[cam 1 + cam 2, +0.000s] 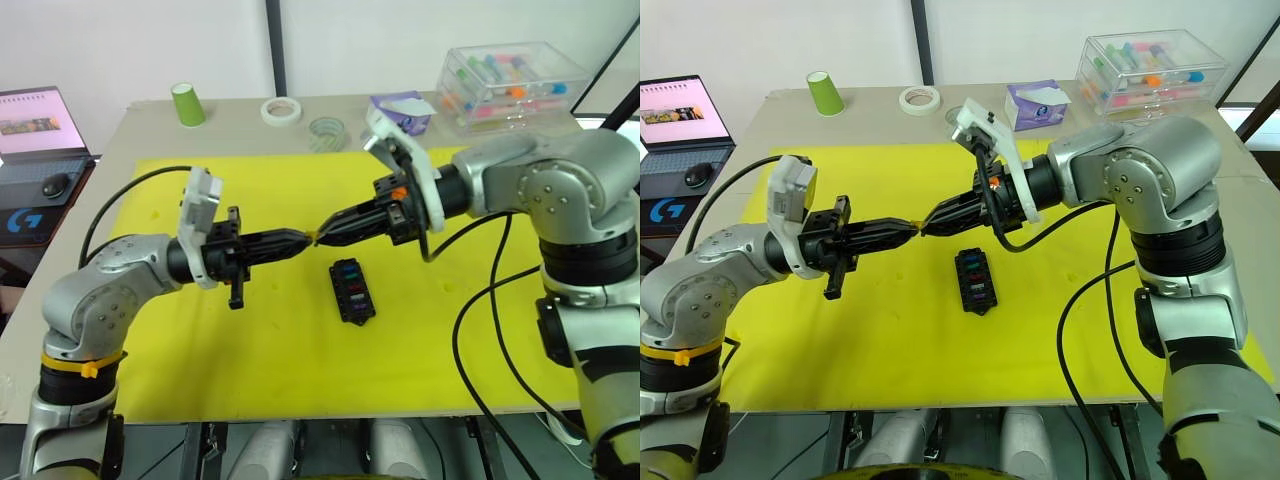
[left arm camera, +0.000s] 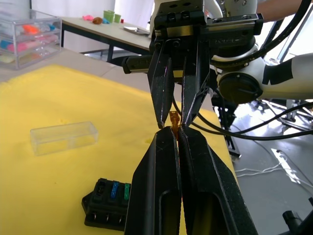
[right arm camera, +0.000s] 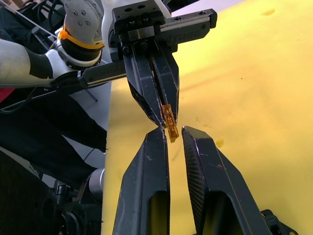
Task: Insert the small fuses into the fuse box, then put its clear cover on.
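An amber fuse (image 3: 169,120) hangs in the air above the yellow mat, pinched at the tip of my left gripper (image 2: 176,134), which is shut on it. My right gripper (image 3: 173,132) meets it tip to tip. Its fingers are open, one on either side of the fuse's free end. The black fuse box (image 1: 353,291) lies on the mat just in front of the two tips. Several coloured fuses sit in its slots. In the left wrist view the clear cover (image 2: 63,137) lies flat on the mat, apart from the box.
The yellow mat (image 1: 200,340) covers most of the table. Along the far edge stand a green cup (image 1: 187,104), two tape rolls (image 1: 281,110), a purple tissue pack (image 1: 405,108) and a clear drawer box (image 1: 510,80). A laptop (image 1: 35,125) sits off the table's left.
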### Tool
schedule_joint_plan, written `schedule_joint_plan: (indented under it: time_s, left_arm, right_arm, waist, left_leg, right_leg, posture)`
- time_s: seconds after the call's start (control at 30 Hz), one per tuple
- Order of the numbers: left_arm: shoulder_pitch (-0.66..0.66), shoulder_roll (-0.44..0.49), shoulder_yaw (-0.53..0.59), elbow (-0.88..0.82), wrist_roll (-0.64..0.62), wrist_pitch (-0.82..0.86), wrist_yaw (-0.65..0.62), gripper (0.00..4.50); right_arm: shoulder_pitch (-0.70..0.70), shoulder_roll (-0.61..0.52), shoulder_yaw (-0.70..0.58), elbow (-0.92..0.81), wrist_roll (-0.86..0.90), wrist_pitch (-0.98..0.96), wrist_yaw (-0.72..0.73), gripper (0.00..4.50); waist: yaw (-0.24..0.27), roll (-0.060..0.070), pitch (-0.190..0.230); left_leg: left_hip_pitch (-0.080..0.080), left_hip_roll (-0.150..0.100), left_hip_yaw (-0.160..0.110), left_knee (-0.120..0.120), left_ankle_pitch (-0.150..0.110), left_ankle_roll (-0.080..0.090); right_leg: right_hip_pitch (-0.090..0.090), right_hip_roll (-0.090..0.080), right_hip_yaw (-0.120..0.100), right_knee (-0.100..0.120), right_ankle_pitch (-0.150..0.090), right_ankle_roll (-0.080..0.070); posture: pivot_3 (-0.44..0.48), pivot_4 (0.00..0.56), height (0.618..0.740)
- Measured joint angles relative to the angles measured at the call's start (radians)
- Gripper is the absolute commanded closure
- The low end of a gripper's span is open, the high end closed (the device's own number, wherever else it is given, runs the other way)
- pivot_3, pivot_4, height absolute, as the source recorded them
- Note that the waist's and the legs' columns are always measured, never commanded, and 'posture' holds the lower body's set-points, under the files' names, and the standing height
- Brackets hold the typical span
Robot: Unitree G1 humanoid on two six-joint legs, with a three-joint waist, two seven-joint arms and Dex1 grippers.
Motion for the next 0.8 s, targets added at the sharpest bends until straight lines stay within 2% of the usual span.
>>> schedule_joint_plan:
  time_s: [0.07, 0.17, 0.5, 0.63, 0.7, 0.8]
  left_arm:
    - [0.0, 0.001, 0.0, 0.0, 0.0, -0.001, 0.0, 4.5]
    - [0.0, 0.004, -0.001, 0.0, 0.001, -0.003, 0.0, 4.5]
    - [0.0, 0.007, -0.004, 0.0, 0.007, -0.009, 0.0, 4.5]
    - [-0.011, 0.046, -0.052, 0.001, 0.059, -0.018, 0.002, 4.5]
    - [-0.026, 0.073, -0.103, 0.005, 0.121, -0.028, 0.006, 4.0]
    - [0.003, 0.097, -0.187, 0.038, 0.231, -0.055, 0.013, 3.08]
  right_arm:
    - [0.0, 0.0, 0.0, 0.0, 0.0, -0.002, 0.001, 3.97]
    - [0.0, -0.002, 0.001, 0.0, 0.0, -0.004, 0.003, 4.48]
    - [0.0, -0.003, 0.004, -0.001, 0.0, -0.009, 0.01, 4.48]
    - [0.0, -0.016, 0.045, -0.001, -0.023, -0.028, 0.011, 4.48]
    - [0.003, -0.041, 0.086, -0.003, -0.065, -0.101, 0.035, 4.5]
    - [0.031, -0.084, 0.128, 0.006, -0.208, -0.369, 0.094, 4.5]
  waist:
    - [0.0, 0.0, 0.0]
    - [0.0, 0.0, 0.0]
    - [0.0, 0.0, 0.0]
    - [0.0, 0.0, 0.0]
    - [0.001, 0.0, 0.0]
    - [0.0, 0.0, 0.0]
  left_leg:
    - [0.0, 0.0, 0.0, 0.0, 0.0, 0.0]
    - [0.0, 0.0, 0.0, 0.0, 0.0, 0.0]
    - [0.0, 0.0, 0.0, 0.0, 0.0, 0.0]
    - [0.0, 0.0, 0.0, 0.0, 0.0, 0.0]
    - [0.0, 0.0, 0.0, 0.0, 0.0, 0.0]
    - [0.0, 0.0, 0.0, 0.0, 0.0, 0.0]
  right_leg:
    - [0.0, 0.0, 0.0, 0.0, 0.0, 0.0]
    - [0.0, 0.0, 0.0, 0.0, 0.0, 0.0]
    - [0.0, 0.0, 0.0, 0.0, 0.0, 0.0]
    - [0.0, 0.0, 0.0, 0.0, 0.0, 0.0]
    - [0.0, 0.0, 0.0, 0.0, 0.0, 0.0]
    - [0.0, 0.0, 0.0, 0.0, 0.0, 0.0]
  posture:
    - [0.0, 0.15, 0.74]
    - [0.0, 0.15, 0.74]
    - [0.0, 0.15, 0.74]
    - [0.0, 0.15, 0.74]
    - [0.0, 0.15, 0.74]
    - [0.0, 0.15, 0.74]
